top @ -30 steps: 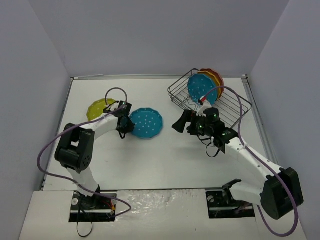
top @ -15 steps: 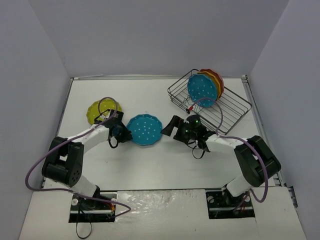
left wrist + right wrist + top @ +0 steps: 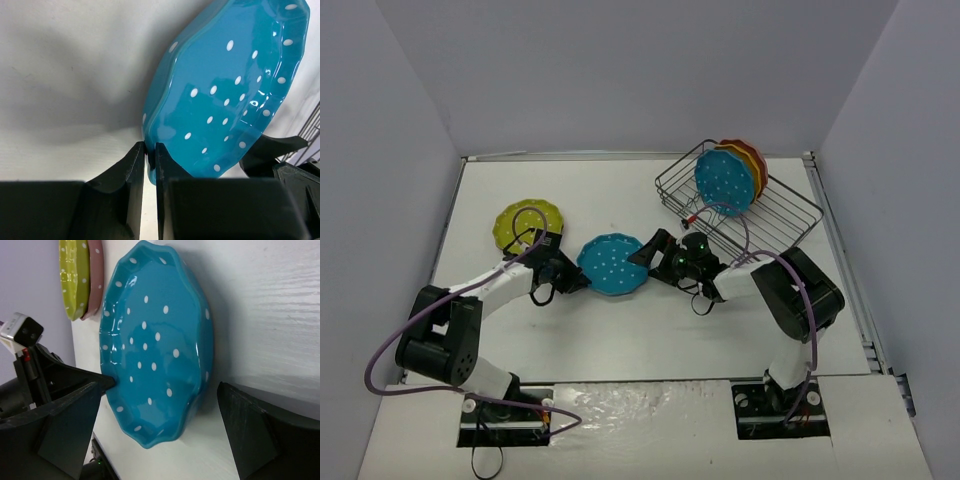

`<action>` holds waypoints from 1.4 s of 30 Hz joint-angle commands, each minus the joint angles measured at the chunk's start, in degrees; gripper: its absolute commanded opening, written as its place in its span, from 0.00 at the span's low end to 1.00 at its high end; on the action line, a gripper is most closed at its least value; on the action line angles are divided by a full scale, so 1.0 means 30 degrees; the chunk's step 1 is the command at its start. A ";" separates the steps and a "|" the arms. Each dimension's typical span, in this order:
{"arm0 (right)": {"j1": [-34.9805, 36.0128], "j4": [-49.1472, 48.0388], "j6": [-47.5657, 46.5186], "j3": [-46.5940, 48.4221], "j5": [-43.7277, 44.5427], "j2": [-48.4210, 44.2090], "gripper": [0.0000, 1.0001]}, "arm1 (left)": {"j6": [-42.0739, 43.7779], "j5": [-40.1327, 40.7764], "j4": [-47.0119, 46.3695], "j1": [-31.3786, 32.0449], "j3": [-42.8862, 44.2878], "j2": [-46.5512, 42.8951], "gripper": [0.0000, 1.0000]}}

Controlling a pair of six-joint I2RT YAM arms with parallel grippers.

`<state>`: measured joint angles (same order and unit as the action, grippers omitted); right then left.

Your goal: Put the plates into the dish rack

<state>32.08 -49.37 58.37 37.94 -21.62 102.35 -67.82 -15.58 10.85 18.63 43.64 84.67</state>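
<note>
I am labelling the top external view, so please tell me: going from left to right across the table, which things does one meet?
lime green plate → left hand → teal plate → right hand → dish rack

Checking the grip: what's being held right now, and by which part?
The left gripper, jaws shut, holds the teal plate by its rim; the right gripper straddles it, jaws open.

The teal plate (image 3: 611,265) and lime-green plate (image 3: 527,222) bear white polka dots; the rack (image 3: 785,212) is black.
</note>
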 commanded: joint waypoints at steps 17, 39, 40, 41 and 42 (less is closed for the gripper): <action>0.0324 -0.3509 0.1571 0.0781 -0.0597 0.2104 0.74 | -0.2861 -0.2929 -0.4709 -0.0087 -0.0151 -0.2023 0.00; 0.0324 0.1281 -0.4192 0.3124 0.1794 -0.3754 0.00 | -0.0157 -0.1764 -0.0907 0.0264 -0.0067 -0.3013 0.52; 0.0321 0.2285 -0.4997 0.3541 0.2027 -0.4222 0.00 | 0.0089 -0.1606 -0.0416 0.0264 0.0218 -0.3128 0.60; 0.0303 0.3967 -0.6374 0.4114 0.2385 -0.4813 0.00 | 0.0643 -0.1142 0.0442 0.0264 0.0862 -0.3360 0.72; 0.0295 0.5199 -0.7410 0.4936 0.2590 -0.5228 0.00 | 0.1056 -0.0799 0.1111 0.0264 0.1374 -0.3539 0.80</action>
<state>32.99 -39.48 49.53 42.38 -17.02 96.97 -70.01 -20.55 9.04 19.29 40.17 77.57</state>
